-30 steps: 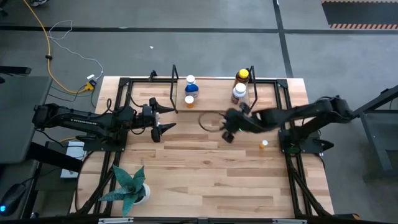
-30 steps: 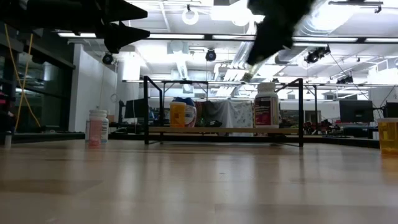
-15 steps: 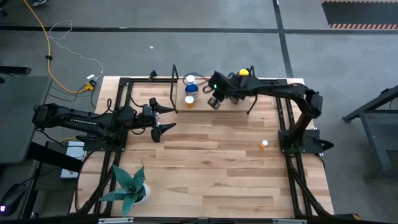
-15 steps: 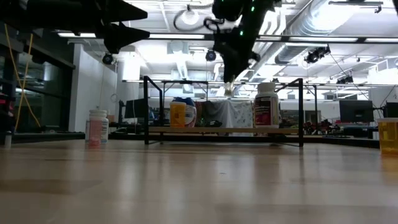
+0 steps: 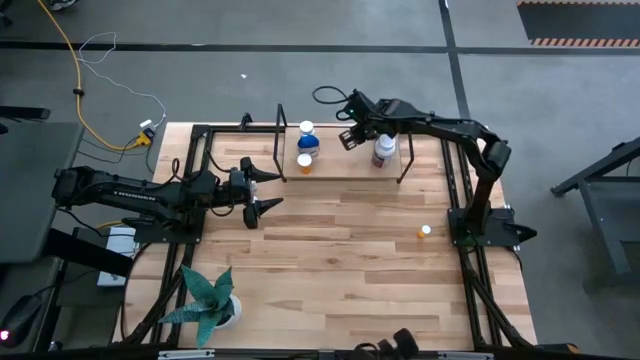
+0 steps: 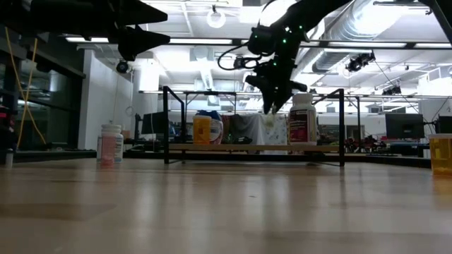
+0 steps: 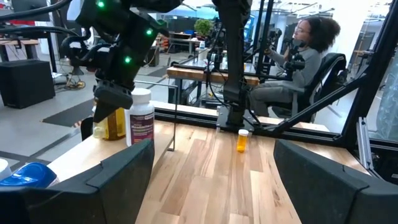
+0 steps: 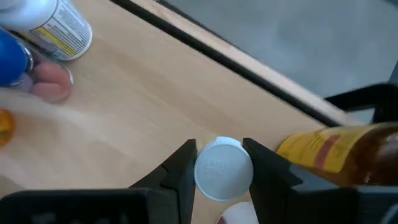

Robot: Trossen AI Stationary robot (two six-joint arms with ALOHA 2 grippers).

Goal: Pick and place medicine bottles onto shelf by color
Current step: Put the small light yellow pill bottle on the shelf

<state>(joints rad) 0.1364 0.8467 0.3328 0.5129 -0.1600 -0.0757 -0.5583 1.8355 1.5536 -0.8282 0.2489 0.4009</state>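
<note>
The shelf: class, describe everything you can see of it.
The shelf is a low, light-wood board on thin black metal legs, standing level at the table's far edge. A blue-and-white bottle and a small white-topped orange one stand at one end, and a white bottle with a red label at the other. The right pincer hangs over its middle, closed on a white-capped bottle.

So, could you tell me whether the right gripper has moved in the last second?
Yes. The right gripper has swung from over mid-table to above the shelf, between the bottles there, holding a white-capped bottle.
</note>
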